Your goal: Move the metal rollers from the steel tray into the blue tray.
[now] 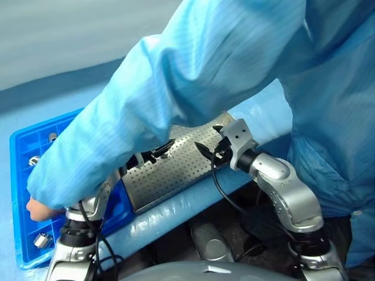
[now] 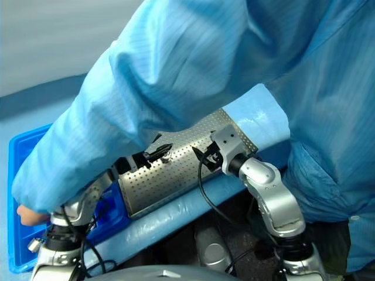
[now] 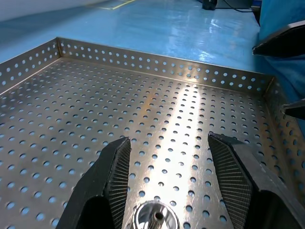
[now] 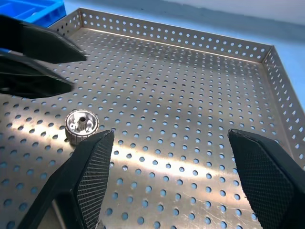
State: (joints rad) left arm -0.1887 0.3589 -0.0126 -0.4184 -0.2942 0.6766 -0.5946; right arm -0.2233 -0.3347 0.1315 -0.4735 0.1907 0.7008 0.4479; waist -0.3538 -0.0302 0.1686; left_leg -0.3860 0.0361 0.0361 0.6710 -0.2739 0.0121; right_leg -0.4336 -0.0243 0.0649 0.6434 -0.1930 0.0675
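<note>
- Largest in the head views: a person in a light blue gown [image 1: 234, 64], leaning across from the right, sleeve draped over much of the scene, hand [image 1: 41, 209] reaching down at the blue tray's near-left part, just beside the left arm's wrist.
- Next: steel tray [image 4: 190, 40], perforated floor and low holed rim, directly under and ahead of both grippers; nearly bare in both wrist views.
- Blue tray [image 1: 23, 146], gridded, just beyond the left gripper's outer side, touching or almost touching the steel tray's left edge; a corner of it past the steel tray's far rim in the right wrist view.
- Right gripper [image 4: 169, 157], released, jaws spread wide, hovering low over the steel tray with nothing between the fingers; pointing toward the left gripper.
- Left gripper [image 3: 169, 164], jaws apart and empty, poised over the steel tray, tips aimed at the right gripper across the tray.
- 1 metal roller [image 4: 81, 125] upright on the steel tray floor, hole facing up, just outside the right gripper's left finger and close below the left gripper's tips; same roller [image 3: 155, 217] seen low between the left gripper's fingers.
- At least 3 more metal rollers [image 1: 42, 239] sitting in compartments of the blue tray, off to the left gripper's outer side.
</note>
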